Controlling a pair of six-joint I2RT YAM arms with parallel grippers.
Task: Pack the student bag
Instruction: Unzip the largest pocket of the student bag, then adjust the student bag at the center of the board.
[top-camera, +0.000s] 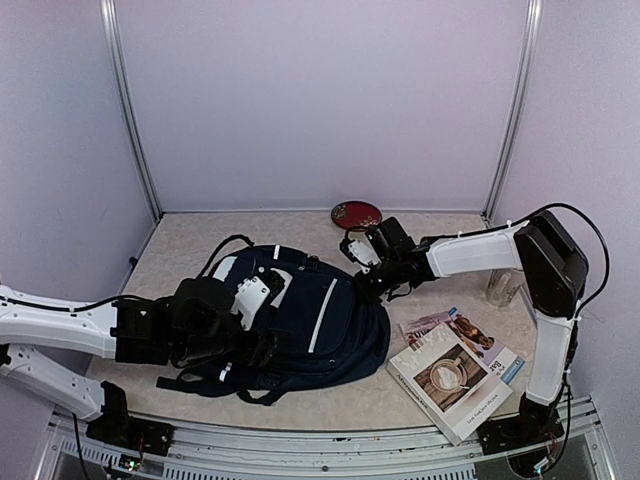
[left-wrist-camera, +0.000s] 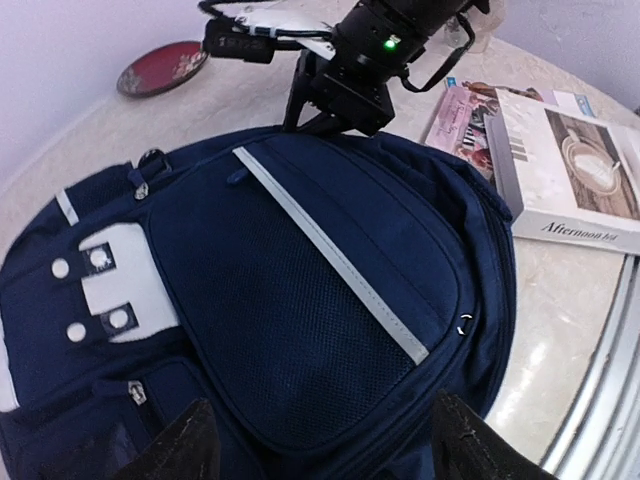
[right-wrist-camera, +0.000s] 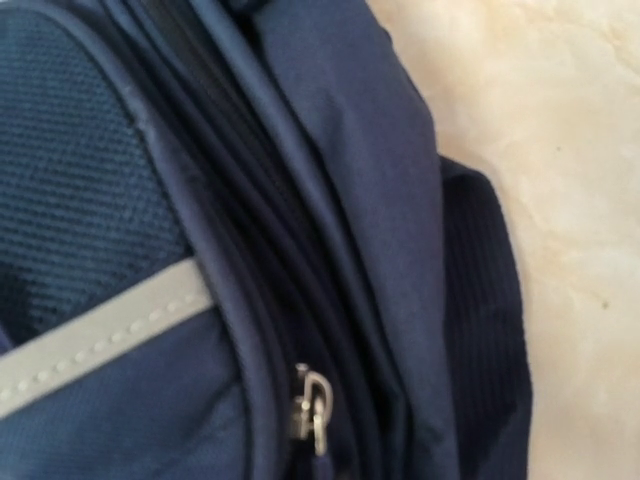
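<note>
The student bag (top-camera: 330, 320) lies flat on the table, navy with white piping and a white patch (top-camera: 252, 295). My left gripper (top-camera: 250, 345) hovers over its left part. In the left wrist view the gripper (left-wrist-camera: 325, 450) is open wide, one dark fingertip (left-wrist-camera: 190, 445) at each side of the bag's (left-wrist-camera: 300, 280) mesh front pocket. My right gripper (top-camera: 368, 275) is at the bag's upper right edge, also seen from the left wrist (left-wrist-camera: 325, 110). The right wrist view shows only the bag's seams (right-wrist-camera: 380, 200) and a metal zipper pull (right-wrist-camera: 312, 405), no fingers.
A boxed book (top-camera: 455, 375) with a coffee-cup cover lies at the right front, on a magazine (top-camera: 440, 322). A red plate (top-camera: 356, 214) sits at the back. A clear container (top-camera: 503, 287) stands by the right arm. A metal rail (top-camera: 330, 440) runs along the front edge.
</note>
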